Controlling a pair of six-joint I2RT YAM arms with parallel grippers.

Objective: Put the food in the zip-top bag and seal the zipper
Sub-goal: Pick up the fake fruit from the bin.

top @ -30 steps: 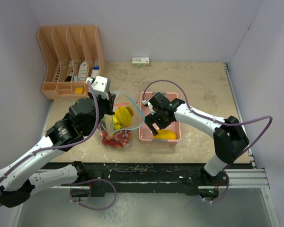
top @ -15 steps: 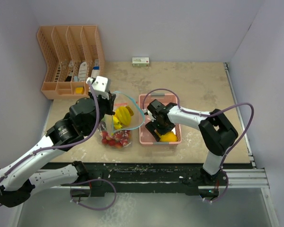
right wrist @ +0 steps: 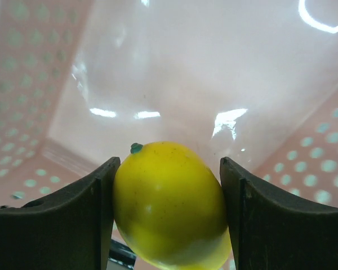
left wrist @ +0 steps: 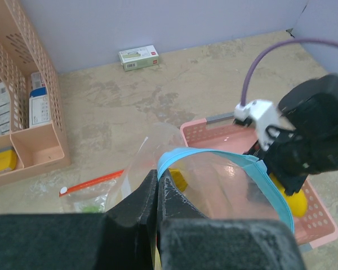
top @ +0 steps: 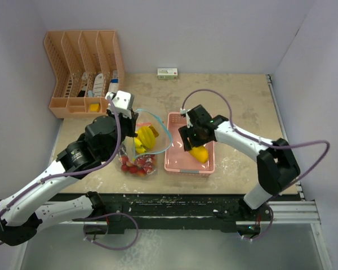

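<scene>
just gripped the smooth yellow-orange toy mango (right wrist: 169, 208) in the pink perforated plastic basket (top: 188, 170); clamped now on both flanks between the two dark fingers of the right gripper (top: 193, 145), green stem nub at upper left in the right wrist view; still low over the glossy basket floor, at centre-right of the overhead frame; reads as a secured grasp, so the lift and the carry to the bag look next.

against half a second back: then pressed low onto the mango near the basket's lower edge; against a full second back: then hovering spread over the basket, mango lying loose by the lower rim; since then, nearer the middle of the basket, fruit in tow.

on the left of the frame, hardly any shift; still pinching the blue zipper rim of the clear zip-top plastic bag (left wrist: 214, 185) in the left gripper (left wrist: 159, 194), closed tight on that rim, mouth held up and open toward the basket; already inside, left of centre overhead: yellow toy bananas (top: 146, 136), and apparently red toy strawberries (top: 138, 164) at the lower end; zipper not yet sealed; worth minding: a round, slick fruit and a floppy bag mouth.
</scene>
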